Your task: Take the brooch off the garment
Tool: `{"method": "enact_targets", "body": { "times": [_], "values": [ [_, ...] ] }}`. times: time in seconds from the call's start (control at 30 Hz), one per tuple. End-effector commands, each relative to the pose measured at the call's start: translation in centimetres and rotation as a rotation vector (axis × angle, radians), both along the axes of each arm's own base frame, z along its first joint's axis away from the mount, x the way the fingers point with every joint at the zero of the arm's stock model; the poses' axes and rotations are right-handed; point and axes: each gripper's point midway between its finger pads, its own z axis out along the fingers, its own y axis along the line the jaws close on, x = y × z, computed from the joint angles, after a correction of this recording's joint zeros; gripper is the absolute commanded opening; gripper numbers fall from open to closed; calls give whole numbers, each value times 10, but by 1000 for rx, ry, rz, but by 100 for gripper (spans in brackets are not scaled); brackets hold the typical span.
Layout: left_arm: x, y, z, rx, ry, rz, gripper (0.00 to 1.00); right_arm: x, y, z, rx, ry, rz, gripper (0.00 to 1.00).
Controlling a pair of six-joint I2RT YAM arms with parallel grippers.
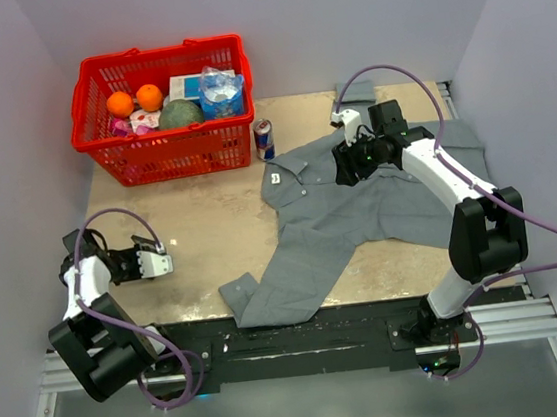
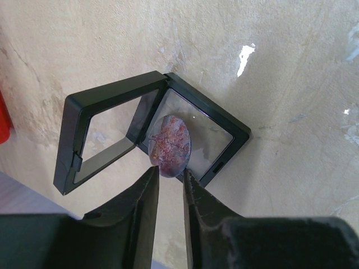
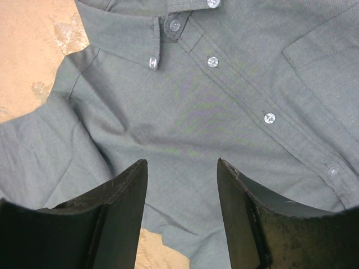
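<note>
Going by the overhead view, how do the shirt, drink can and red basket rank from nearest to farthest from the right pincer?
1. The shirt, directly beneath the right pincer.
2. The drink can, to its left, just beyond the collar.
3. The red basket, farther left at the back.

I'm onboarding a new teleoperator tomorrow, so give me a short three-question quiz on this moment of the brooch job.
1. Which hand is opening at the brooch's lower edge?
2. True or false: the right hand is shut on the grey shirt.
3. In the left wrist view, what lies right behind the brooch? A) an open black case B) a folded towel C) a metal tray

Key: 1 the left hand; 2 false, it is open above the shirt; 3 A.
</note>
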Motion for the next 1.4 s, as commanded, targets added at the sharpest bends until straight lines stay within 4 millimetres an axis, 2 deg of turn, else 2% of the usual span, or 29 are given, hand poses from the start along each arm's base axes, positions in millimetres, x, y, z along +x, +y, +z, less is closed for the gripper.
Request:
{"method": "enact_targets", "body": {
  "times": [0.0,0.17,0.37,0.4,0.47,0.53,0.63,0.73,0.77,0.8,0.83,0.87,0.9,0.93,0.97,1.0,1.03,1.07,1.1,1.13,1.17,1.2,1.23,1.27,1.3,1.33,1.37],
  "values": [
    [19,-3,17,266,-176,-470,31,7,3,12,12,-41,-3,56],
    [17,-3,17,257,-169,-451,33,9,3,13,14,-40,-4,56],
    [5,-1,16,219,-102,-394,42,9,4,10,13,-33,-4,56],
    [6,0,17,215,-104,-380,47,10,4,10,14,-34,-5,56],
    [6,4,21,211,-90,-335,50,10,4,12,14,-39,-6,56],
    [4,10,32,198,-77,-270,54,10,4,16,10,-42,-3,56],
    [-3,9,58,106,-39,-173,62,10,0,16,-12,-41,4,57],
    [-16,-19,94,-47,-17,-150,70,9,-4,13,-49,-34,20,57],
    [-22,-33,112,-93,-22,-160,71,10,-5,15,-53,-41,15,61],
    [-17,-50,125,-214,-41,-87,74,14,-5,24,-49,-67,11,63],
    [-9,-59,144,-240,-78,-80,74,17,-7,28,-59,-83,0,77],
    [-4,-78,156,-273,-105,-111,77,23,-8,39,-54,-107,-28,99],
    [0,-94,170,-389,-120,-57,79,29,-10,47,-57,-135,-63,99],
    [18,-97,187,-415,-226,-59,83,33,-14,53,-63,-150,-90,99],
    [21,-113,210,-482,-313,-87,86,39,-15,65,-66,-181,-101,99],
    [24,-120,217,-608,-285,23,86,40,-16,72,-72,-194,-100,99],
    [47,-118,236,-612,-424,9,86,43,-18,77,-84,-205,-103,99],
    [52,-124,246,-630,-472,33,87,48,-19,91,-84,-234,-119,99],
    [59,-127,250,-724,-450,121,87,51,-21,97,-81,-245,-145,99],
    [75,-140,259,-754,-483,101,87,57,-27,100,-99,-254,-190,99],
    [91,-134,261,-755,-496,197,87,63,-28,112,-77,-265,-240,99],
    [102,-139,261,-816,-452,269,87,67,-31,115,-75,-264,-284,99],
    [112,-155,284,-854,-461,260,87,73,-34,113,-75,-251,-329,99],
    [133,-155,272,-870,-417,330,91,79,-40,123,-67,-260,-411,99],
    [142,-160,277,-948,-383,390,92,83,-44,126,-67,-266,-451,99],
    [149,-180,302,-1003,-422,342,92,87,-46,131,-63,-278,-482,99],
    [159,-185,298,-1021,-406,382,92,92,-51,144,-66,-318,-519,99]
  ]
}}
